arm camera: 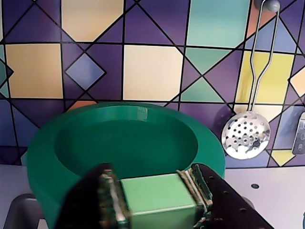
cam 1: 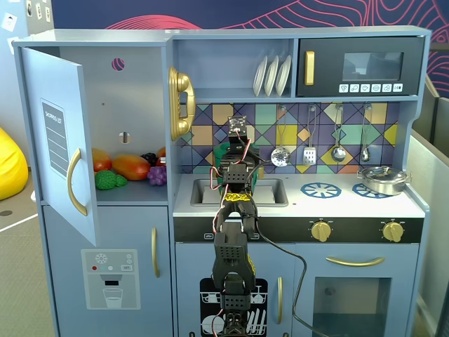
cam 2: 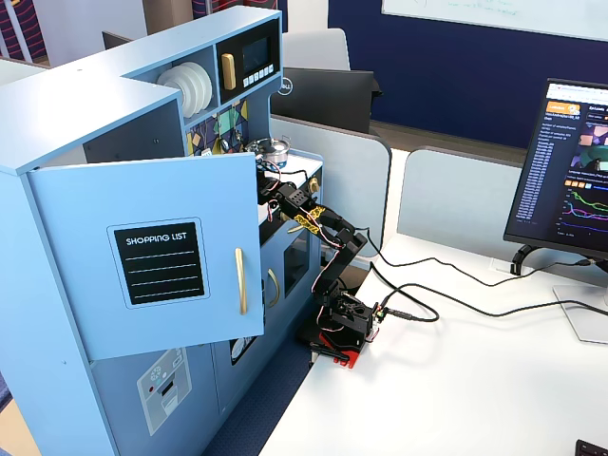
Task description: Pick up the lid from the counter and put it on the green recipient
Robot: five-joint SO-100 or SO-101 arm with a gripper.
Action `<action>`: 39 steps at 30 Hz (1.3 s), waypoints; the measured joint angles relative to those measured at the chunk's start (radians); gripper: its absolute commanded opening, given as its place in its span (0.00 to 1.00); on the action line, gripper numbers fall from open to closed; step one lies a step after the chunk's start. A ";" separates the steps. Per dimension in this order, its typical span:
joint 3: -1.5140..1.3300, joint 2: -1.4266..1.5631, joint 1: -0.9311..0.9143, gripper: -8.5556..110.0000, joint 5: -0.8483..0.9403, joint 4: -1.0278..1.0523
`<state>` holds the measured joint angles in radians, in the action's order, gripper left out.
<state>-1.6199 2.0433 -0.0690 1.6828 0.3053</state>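
Note:
In the wrist view my gripper [arm camera: 155, 202] is shut on a light-green block [arm camera: 157, 193], the raised handle of the dark-green round lid [arm camera: 143, 113]. The lid's sunken top faces the camera and it sits level, in front of the tiled back wall. At the left its green wall [arm camera: 40, 191] runs on downward, and I see no seam there. In a fixed view a dark-green pot [cam 1: 222, 153] stands behind the sink, mostly hidden by my arm [cam 1: 235, 210]. I cannot tell whether the lid rests on the pot or hangs just above it.
A slotted spoon [arm camera: 245, 136] hangs on the wall right of the lid. The sink [cam 1: 270, 191] lies under my arm. A silver pot [cam 1: 382, 180] sits on the right burner. The fridge door [cam 1: 59, 140] stands open at the left, with toy fruit [cam 1: 130, 167] inside.

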 measured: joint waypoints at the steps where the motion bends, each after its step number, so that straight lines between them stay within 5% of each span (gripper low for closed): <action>1: 0.000 0.000 -0.002 0.34 -0.006 0.000; 24: 0.173 0.041 -0.002 0.35 0.029 0.048; 39: -0.460 0.696 -0.035 0.29 -0.025 0.224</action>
<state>-2.0801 2.7397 -0.1043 1.6582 0.5292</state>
